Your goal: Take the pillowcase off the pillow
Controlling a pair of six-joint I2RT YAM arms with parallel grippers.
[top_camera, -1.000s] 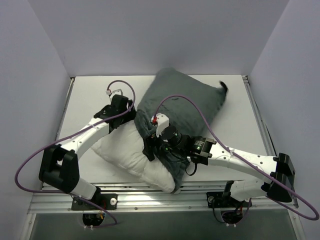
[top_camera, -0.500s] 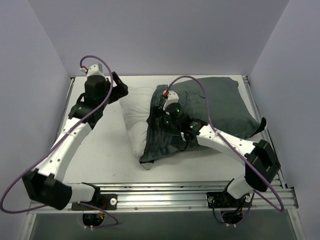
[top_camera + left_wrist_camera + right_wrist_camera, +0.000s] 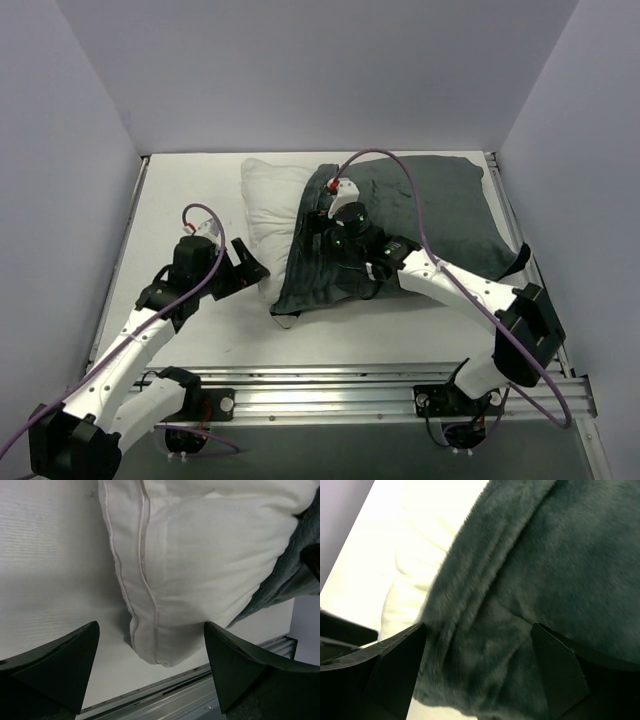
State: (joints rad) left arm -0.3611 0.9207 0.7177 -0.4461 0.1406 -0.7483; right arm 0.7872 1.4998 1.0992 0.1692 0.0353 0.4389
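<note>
The white pillow (image 3: 264, 205) lies at the middle back of the table, its left part bare. The grey-green pillowcase (image 3: 440, 215) covers its right part and spreads to the right; no zebra face shows. My left gripper (image 3: 252, 262) is open just left of the pillow's near corner. In the left wrist view the seamed pillow corner (image 3: 165, 600) lies between the spread fingers of the left gripper (image 3: 151, 630), untouched. My right gripper (image 3: 315, 235) is open over the pillowcase's open edge. In the right wrist view the right gripper (image 3: 479, 627) has velvety pillowcase fabric (image 3: 530, 570) under its spread fingers.
The metal rail (image 3: 330, 385) runs along the table's near edge, close behind the left gripper (image 3: 200, 690). Purple walls stand close on the left, back and right. Bare table surface (image 3: 180, 200) lies left of the pillow.
My left arm swung from the pillow's far left corner down to its near corner. The pillow now lies further back with less white showing. My right gripper has moved further back.
</note>
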